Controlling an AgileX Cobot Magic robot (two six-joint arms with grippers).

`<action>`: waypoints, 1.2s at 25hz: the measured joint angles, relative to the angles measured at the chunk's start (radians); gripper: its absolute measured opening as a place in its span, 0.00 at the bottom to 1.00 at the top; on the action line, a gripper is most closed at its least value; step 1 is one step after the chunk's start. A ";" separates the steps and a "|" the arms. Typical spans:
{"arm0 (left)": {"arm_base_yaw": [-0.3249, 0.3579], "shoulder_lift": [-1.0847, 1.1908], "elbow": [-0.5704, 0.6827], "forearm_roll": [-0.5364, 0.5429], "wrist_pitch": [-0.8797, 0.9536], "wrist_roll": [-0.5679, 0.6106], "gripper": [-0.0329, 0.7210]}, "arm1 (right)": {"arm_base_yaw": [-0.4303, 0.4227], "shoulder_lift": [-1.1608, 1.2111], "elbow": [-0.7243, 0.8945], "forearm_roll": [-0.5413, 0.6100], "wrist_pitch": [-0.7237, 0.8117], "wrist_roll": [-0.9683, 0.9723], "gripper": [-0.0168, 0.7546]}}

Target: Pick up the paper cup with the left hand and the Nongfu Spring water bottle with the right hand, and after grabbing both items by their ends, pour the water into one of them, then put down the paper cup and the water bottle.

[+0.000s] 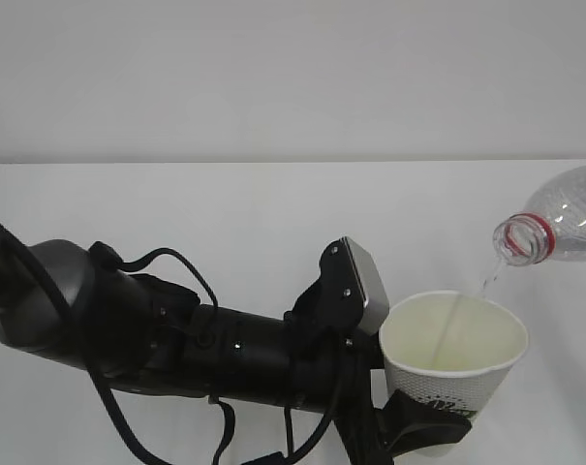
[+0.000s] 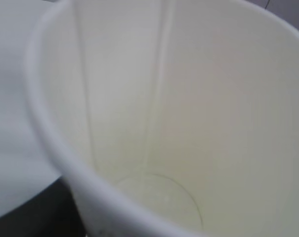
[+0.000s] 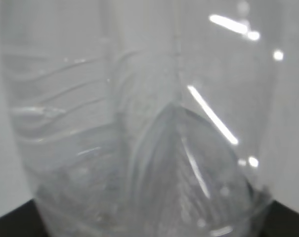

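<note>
Your bottle [image 1: 564,223] pours water [image 1: 488,279] into the left hand's [image 1: 423,426] clasped cup [image 1: 454,354].
Only your right wrist view shows the right hand's grip, around the bottle base.

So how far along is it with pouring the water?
Both items are already lifted. The left gripper holds the white paper cup; the tilted clear plastic bottle is sending a thin stream of water into it. Finishing the pour and setting both down is still left.

Water bottle [image 1: 564,221] cut off by exterior view's right edge; right claw unseen. Left claw [image 1: 423,426] partly cropped at bottom edge. Paper cup [image 1: 454,363] print too small to read.
</note>
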 joint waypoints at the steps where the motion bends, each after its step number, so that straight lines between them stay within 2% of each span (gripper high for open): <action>1: 0.000 0.000 0.000 0.000 0.000 0.000 0.73 | 0.000 0.000 0.000 0.000 0.000 0.000 0.63; 30: 0.000 0.000 0.000 0.000 0.000 0.000 0.72 | 0.000 0.000 0.000 0.005 -0.002 -0.005 0.63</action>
